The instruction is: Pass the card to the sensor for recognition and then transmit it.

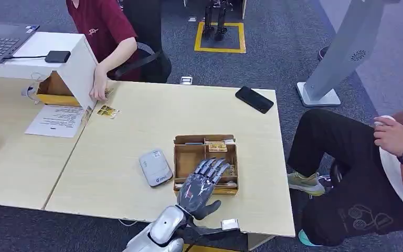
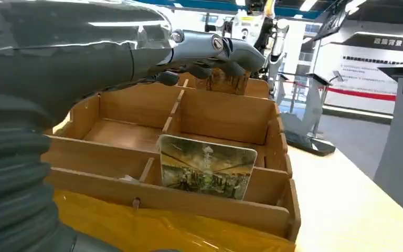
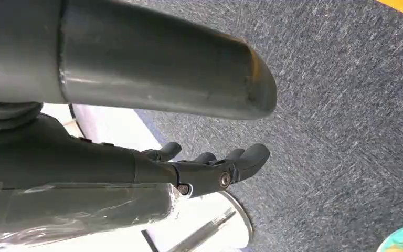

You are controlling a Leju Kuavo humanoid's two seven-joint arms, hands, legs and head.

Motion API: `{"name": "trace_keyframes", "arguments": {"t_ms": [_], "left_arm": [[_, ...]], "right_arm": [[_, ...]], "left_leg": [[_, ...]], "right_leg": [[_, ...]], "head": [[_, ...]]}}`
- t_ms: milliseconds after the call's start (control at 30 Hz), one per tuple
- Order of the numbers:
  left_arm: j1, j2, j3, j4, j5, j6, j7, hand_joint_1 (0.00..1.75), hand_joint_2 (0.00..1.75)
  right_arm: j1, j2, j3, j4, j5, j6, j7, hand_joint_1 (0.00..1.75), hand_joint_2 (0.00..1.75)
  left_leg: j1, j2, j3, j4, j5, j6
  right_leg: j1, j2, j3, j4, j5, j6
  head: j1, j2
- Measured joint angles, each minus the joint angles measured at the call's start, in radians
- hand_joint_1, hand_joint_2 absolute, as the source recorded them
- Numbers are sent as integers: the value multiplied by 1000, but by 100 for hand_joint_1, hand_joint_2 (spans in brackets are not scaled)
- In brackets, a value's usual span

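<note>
My left hand (image 1: 202, 185) hovers spread and empty over the box (image 1: 181, 163); the card (image 2: 206, 167) stands upright just below my fingers (image 2: 225, 52).

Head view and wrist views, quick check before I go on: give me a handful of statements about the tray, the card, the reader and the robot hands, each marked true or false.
1. The left robot hand is over the wooden tray with its fingers spread. True.
2. The left robot hand already holds a card. False: nothing is in it; a picture card stands upright in a tray compartment.
3. The grey card reader lies on the table beside the tray, on the robot's left. True.
4. The black phone lies inside the tray. False: it lies on the table near the far edge, apart from the tray.
5. The right robot hand hangs over grey carpet, holding nothing. True.
</note>
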Motion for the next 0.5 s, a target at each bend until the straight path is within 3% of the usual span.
{"name": "trace_keyframes", "arguments": {"t_ms": [500], "left_arm": [[0, -3, 0, 9, 0, -14, 0, 0, 175]], "right_arm": [[0, 0, 0, 0, 0, 0, -1, 0, 0]], "left_leg": [[0, 0, 0, 0, 0, 0]], "right_leg": [[0, 0, 0, 0, 0, 0]], "head": [[0, 0]]}}
